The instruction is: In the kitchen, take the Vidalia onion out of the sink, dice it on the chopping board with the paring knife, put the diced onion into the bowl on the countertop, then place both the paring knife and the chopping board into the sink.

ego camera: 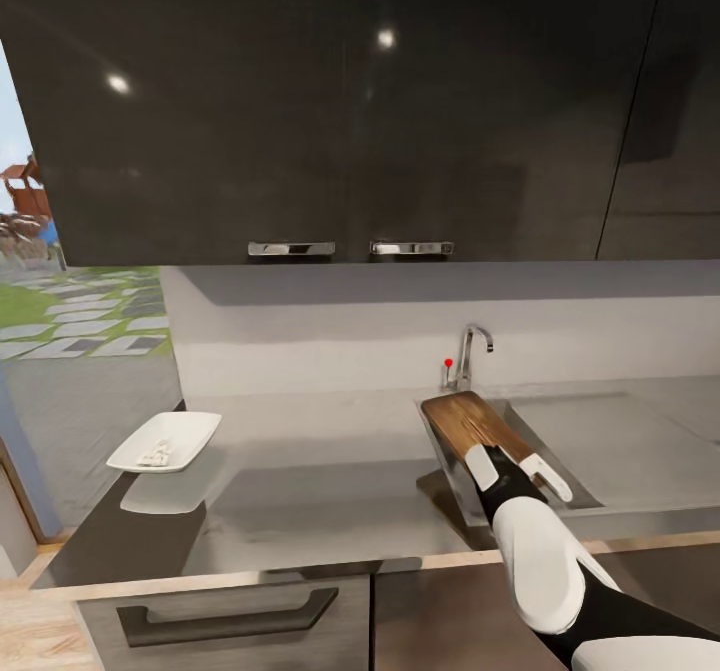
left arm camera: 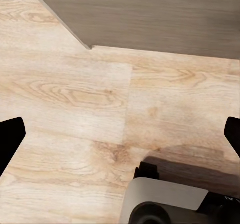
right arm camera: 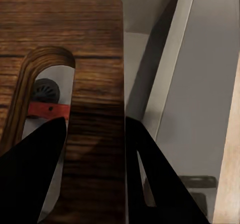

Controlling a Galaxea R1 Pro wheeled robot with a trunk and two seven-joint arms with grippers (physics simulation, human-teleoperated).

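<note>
Lowering was the step in hand, by my reading: the chopping board (ego camera: 472, 424) hung tilted over the sink (ego camera: 572, 491), its far end up near the tap (ego camera: 472, 351) and its near end pinched by the right gripper (right arm camera: 95, 129). In the right wrist view the dark fingers (right arm camera: 35, 174) sat one on each face of the board's edge strip beside the handle slot, pressed onto the wood. Through that slot showed the drain and a strip of red, most likely the paring knife (right arm camera: 47, 109) handle already lying in the basin. To do it well, the board would want easing down until an edge rested on the basin floor before the fingers let go, and kept off the knife if possible; a drop from that tilt could clatter or slide.

Its right arm reached forward and low from the body, forearm sloping up toward the basin, wrist in line with the board.

On the surface (ego camera: 330, 481) well to the left sat the bowl (ego camera: 165, 441) with pale pieces in it. The left gripper (left arm camera: 120, 134) pointed at the wooden floor (left arm camera: 75, 93), its fingers spread wide and holding nothing.
</note>
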